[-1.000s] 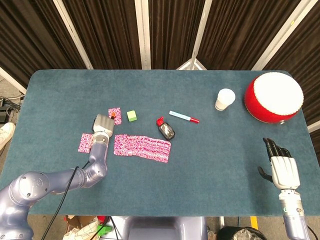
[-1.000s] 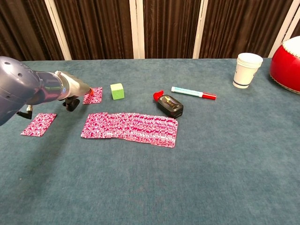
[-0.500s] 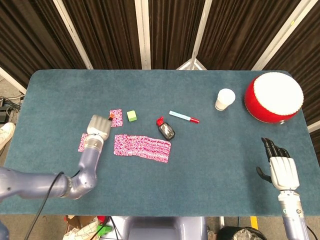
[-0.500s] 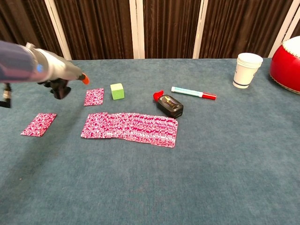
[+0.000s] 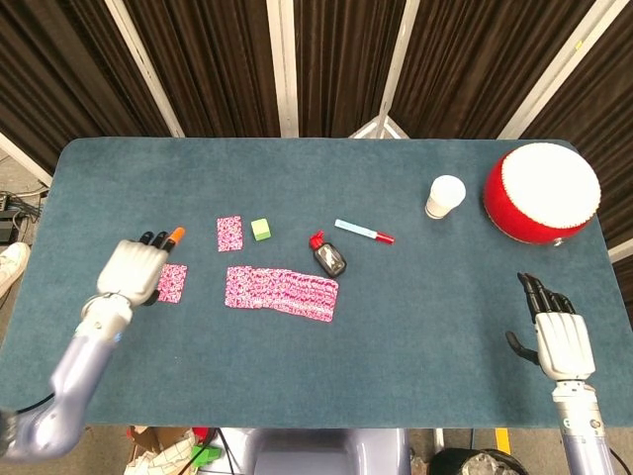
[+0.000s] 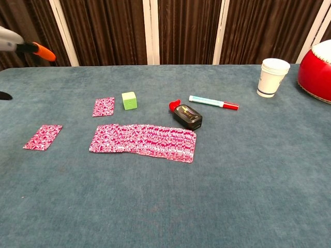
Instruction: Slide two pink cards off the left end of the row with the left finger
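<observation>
Dark curtains back your blue table (image 5: 415,327). Your left hand (image 5: 134,267) hangs open, holding nothing, left of the card row (image 5: 282,290), orange fingertip (image 5: 174,236) extended. 1 pink card (image 5: 171,282) lies just left of the row; another (image 5: 229,233) sits behind its left end. The row's long axis runs left-right. Behind it: green cube (image 5: 261,230), black bottle (image 5: 329,256), marker (image 5: 364,232). Far right, your right hand (image 5: 559,334) rests open.

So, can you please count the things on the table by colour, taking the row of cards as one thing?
Pink: 3, the card row, one loose card, another loose card
Green: 1, block
Black: 1, small device
White: 2, cup, marker
Red: 1, drum
Total: 8
</observation>
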Robot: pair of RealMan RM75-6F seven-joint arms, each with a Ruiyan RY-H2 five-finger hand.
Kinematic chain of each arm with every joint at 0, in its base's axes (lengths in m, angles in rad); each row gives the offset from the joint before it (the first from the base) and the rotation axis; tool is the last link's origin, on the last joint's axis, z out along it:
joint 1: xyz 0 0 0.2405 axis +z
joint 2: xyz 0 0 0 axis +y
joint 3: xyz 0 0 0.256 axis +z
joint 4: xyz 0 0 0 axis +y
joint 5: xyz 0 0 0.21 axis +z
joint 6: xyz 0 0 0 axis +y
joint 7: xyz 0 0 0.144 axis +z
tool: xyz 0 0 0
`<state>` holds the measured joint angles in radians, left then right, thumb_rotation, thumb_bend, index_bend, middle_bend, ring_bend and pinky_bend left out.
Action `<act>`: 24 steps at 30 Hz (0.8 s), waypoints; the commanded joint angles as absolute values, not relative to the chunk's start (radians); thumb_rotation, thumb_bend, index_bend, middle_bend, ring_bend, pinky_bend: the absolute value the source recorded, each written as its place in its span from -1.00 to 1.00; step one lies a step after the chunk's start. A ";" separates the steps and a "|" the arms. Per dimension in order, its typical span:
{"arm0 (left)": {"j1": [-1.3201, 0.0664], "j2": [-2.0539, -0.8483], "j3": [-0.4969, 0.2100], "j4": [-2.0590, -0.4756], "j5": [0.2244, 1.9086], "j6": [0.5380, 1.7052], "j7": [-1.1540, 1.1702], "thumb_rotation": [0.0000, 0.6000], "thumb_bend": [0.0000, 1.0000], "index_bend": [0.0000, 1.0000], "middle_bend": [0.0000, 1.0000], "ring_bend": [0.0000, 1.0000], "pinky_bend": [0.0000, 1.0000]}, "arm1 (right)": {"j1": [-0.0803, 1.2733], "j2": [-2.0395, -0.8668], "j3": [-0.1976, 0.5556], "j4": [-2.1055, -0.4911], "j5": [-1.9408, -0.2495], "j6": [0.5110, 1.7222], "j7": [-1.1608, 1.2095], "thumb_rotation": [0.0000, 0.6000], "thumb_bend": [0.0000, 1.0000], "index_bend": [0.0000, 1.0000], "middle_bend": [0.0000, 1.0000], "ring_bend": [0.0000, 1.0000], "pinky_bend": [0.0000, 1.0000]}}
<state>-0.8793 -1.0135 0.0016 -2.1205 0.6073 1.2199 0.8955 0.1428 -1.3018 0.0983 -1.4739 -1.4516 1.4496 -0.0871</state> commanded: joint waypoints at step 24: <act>-0.208 -1.081 0.213 -1.787 1.518 1.649 0.335 1.00 -0.29 -0.90 -0.96 -0.88 -0.45 | 0.138 -1.296 0.090 -1.465 -1.509 1.491 -0.073 1.00 -0.43 -0.97 -0.70 -0.54 -0.52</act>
